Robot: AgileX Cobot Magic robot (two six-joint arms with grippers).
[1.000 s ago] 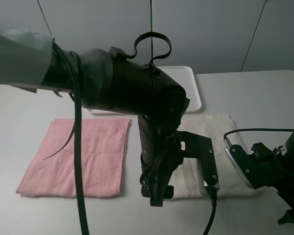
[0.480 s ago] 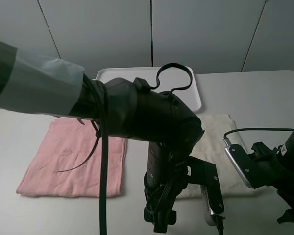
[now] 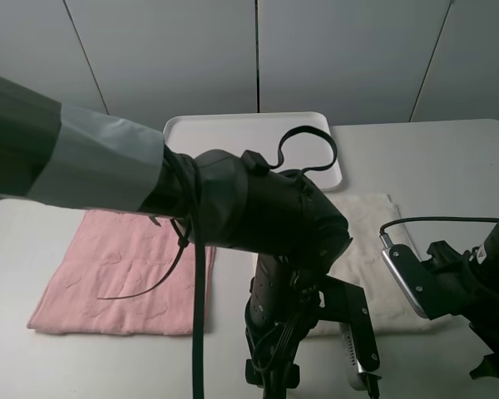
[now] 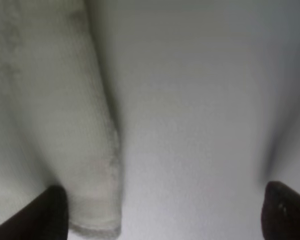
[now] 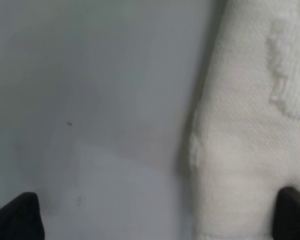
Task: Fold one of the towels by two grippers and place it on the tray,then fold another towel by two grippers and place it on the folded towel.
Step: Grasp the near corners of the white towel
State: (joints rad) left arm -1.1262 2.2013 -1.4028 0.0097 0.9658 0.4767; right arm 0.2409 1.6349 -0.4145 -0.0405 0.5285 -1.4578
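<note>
Lately moved: left gripper (image 4: 170, 212), black and claw-fingered, has come down to the near edge of the cream terry cloth towel (image 3: 368, 224), which lies flat at 5 o'clock from the flat white plastic tray (image 3: 233, 125). First fold not yet begun. Left and right gripper (image 5: 155, 215): jaws spread wide, empty, each straddling a towel corner.

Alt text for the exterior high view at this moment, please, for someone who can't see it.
The left arm fills the foreground, bending down over the near edge of a flat cream towel, while the right arm sits low at that towel's right side. A pink towel lies flat to the left, and a white tray sits behind both.
</note>
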